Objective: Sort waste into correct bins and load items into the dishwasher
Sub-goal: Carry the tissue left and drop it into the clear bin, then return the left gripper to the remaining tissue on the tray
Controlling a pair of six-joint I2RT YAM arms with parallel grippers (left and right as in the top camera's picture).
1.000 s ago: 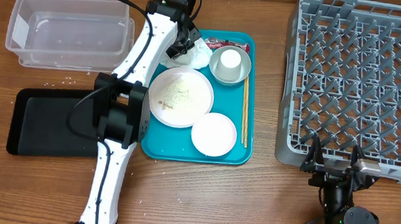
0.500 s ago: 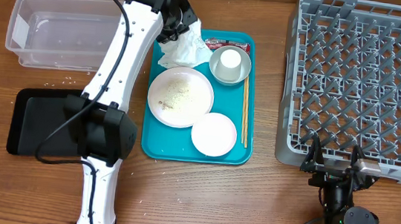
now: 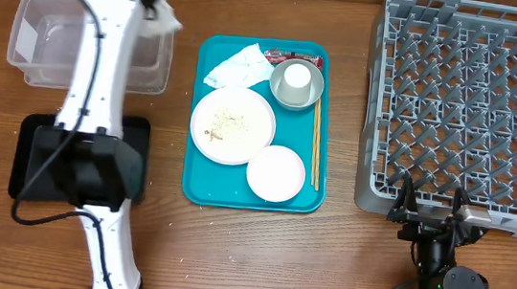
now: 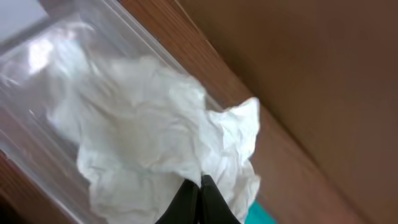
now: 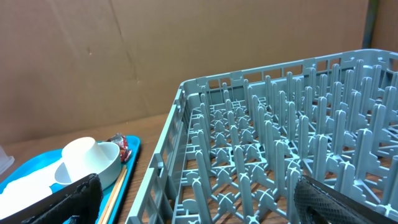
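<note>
My left gripper is shut on a crumpled white napkin and holds it over the right end of the clear tub; the napkin also shows in the overhead view. A second white napkin lies on the teal tray with a red wrapper, a large white plate with rice grains, a smaller white dish, and a white cup in a grey bowl. My right gripper is open and empty at the grey dish rack.
The black tray lies at the front left under my left arm. Wooden chopsticks lie along the teal tray's right side. Loose rice grains dot the table near the tub. A cardboard wall stands behind the table.
My left gripper lifted one napkin off the teal tray and carried it left to the clear tub. The other napkin stays on the tray. The right arm has not moved.
</note>
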